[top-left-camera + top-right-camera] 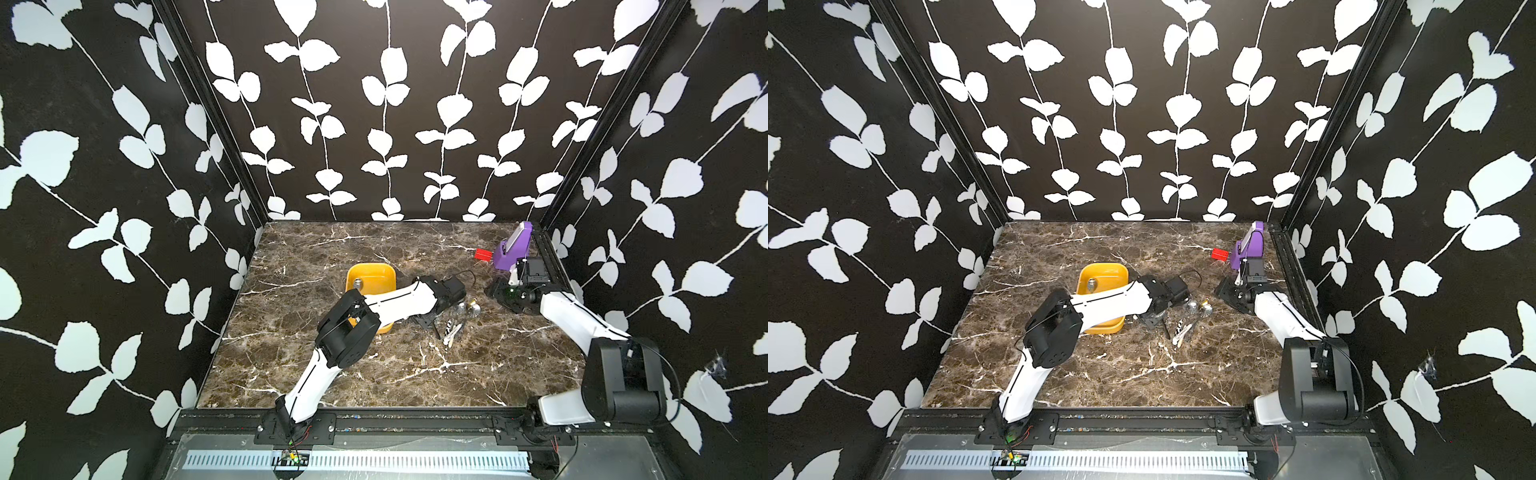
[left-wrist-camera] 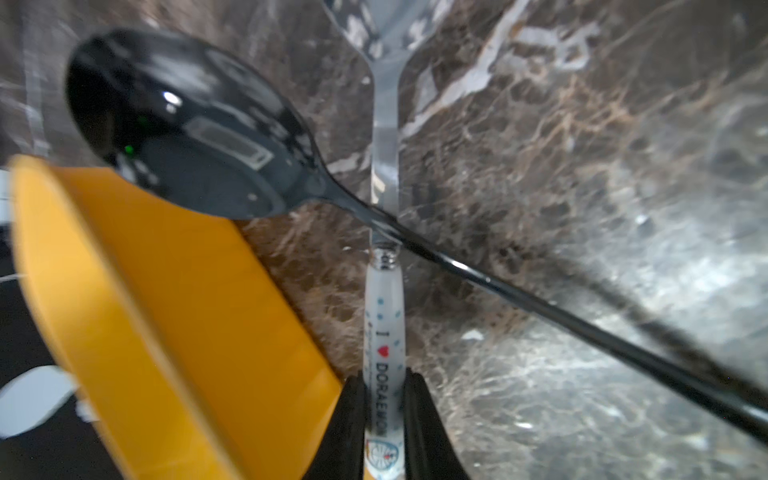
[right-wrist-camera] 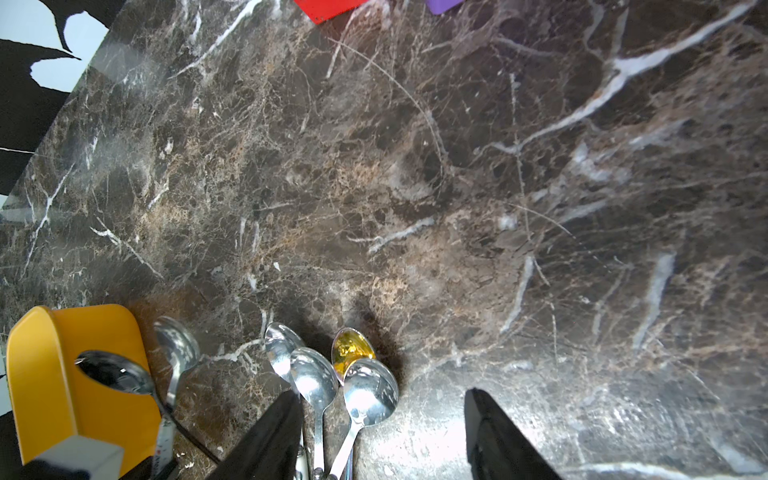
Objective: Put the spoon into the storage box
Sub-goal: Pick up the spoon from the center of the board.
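Gripping the spoon (image 2: 384,324) by its handle, left tool (image 2: 384,376) has the bowl straight ahead; right tool (image 3: 381,392) gapes.

1. Both top views: bright, even overhead light; sharp throughout.
2. Left wrist view: box (image 2: 174,316) and dark spoon (image 2: 187,137) blurred, white-handled spoon (image 2: 384,332) sharper; glare on counter (image 2: 665,270).
3. Right wrist view: spoons (image 3: 368,395) glint, dark shadows beside them.
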Tool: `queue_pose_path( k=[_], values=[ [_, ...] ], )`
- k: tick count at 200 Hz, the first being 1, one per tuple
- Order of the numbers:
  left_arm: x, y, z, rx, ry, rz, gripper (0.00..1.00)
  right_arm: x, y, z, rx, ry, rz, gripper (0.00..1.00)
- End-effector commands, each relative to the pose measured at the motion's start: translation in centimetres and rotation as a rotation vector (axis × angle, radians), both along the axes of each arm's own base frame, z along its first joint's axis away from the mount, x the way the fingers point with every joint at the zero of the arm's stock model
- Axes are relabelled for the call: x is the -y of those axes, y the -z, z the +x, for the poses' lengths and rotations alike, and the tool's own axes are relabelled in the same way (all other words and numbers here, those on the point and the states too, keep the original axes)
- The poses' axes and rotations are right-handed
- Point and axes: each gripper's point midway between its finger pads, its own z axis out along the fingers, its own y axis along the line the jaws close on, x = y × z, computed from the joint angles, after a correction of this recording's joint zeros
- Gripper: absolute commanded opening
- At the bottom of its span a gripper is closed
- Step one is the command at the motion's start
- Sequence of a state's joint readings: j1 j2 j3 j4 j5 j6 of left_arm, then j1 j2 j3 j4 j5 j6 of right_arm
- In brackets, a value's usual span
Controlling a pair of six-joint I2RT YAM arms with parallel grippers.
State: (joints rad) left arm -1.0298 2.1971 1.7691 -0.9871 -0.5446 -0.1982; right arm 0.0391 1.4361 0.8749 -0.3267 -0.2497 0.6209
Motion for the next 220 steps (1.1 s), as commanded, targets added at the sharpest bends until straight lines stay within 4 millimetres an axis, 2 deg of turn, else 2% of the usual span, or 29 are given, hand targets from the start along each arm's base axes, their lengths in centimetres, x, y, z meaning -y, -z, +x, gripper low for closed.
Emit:
queue_pose_path(
  k=[1,42,65,103,126,148,179,195,220],
  values=[
    [0.7,-3.4,0.4,0.111,0.066,0.049,0.00,0.4,-0.2,-0.1,0.006,0.009,-0.012,0.64],
    [1.8,-4.2,0.4,0.166,0.129,0.070,0.00,0.6,-0.2,-0.3,0.004,0.012,-0.021,0.64],
    [2.2,-3.7,0.4,0.163,0.153,0.070,0.00,0.7,-0.1,-0.4,0.006,0.014,-0.021,0.64],
    [2.4,-3.9,1.0,0.196,0.154,0.086,0.00,0.7,0.1,-0.4,0.002,0.016,-0.022,0.64],
    [2.5,-3.6,0.6,0.172,0.141,0.066,0.00,0.8,0.3,-0.5,-0.003,0.017,-0.023,0.64],
    [2.4,-4.3,0.3,0.167,0.107,0.025,0.00,0.8,0.3,-0.7,-0.005,0.014,-0.025,0.64],
    [0.6,-6.4,0.4,0.120,-0.035,-0.135,0.00,0.8,0.1,-0.5,0.001,0.010,-0.028,0.64],
    [-1.3,-7.0,0.3,0.070,-0.140,-0.257,0.00,0.7,0.0,-0.5,0.002,0.007,-0.024,0.64],
    [-5.5,-8.4,0.5,0.055,-0.292,-0.377,0.00,0.7,0.0,-0.5,-0.002,0.003,-0.029,0.64]
  ],
)
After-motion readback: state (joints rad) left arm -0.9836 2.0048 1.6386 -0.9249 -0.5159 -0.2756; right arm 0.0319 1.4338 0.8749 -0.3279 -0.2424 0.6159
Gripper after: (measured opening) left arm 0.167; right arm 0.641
